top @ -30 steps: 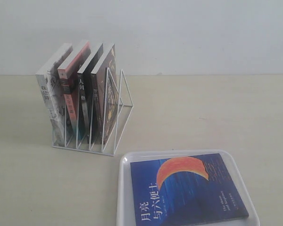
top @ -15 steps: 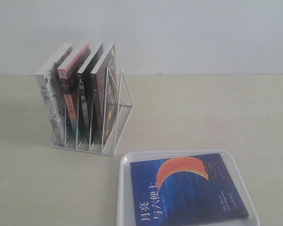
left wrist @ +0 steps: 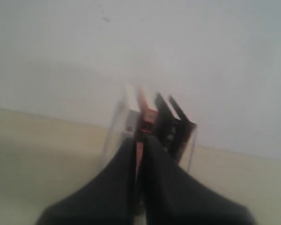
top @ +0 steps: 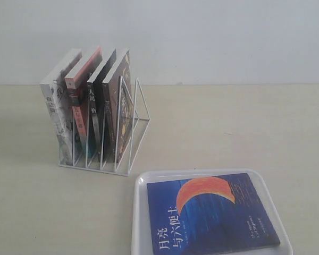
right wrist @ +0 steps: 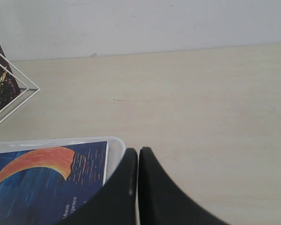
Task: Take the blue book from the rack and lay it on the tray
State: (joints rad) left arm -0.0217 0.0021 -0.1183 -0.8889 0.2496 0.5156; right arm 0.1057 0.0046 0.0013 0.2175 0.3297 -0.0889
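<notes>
Currently, at left, the small white wire rack (top: 123, 172) is holding four upright paperbacks (top: 90, 101), none of them blue. Right of it, the flat white plastic tray (top: 202, 172) is carrying the deep-blue book with the orange crescent (top: 212, 212), lying flat. The task is appearing complete. Left jaws and right jaws are both sitting pressed together, gripping nothing.

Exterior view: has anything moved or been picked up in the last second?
Nothing visibly changed. The blue book lies flat on the tray just as it did before, and the rack holds the four other books in the same slots.
</notes>
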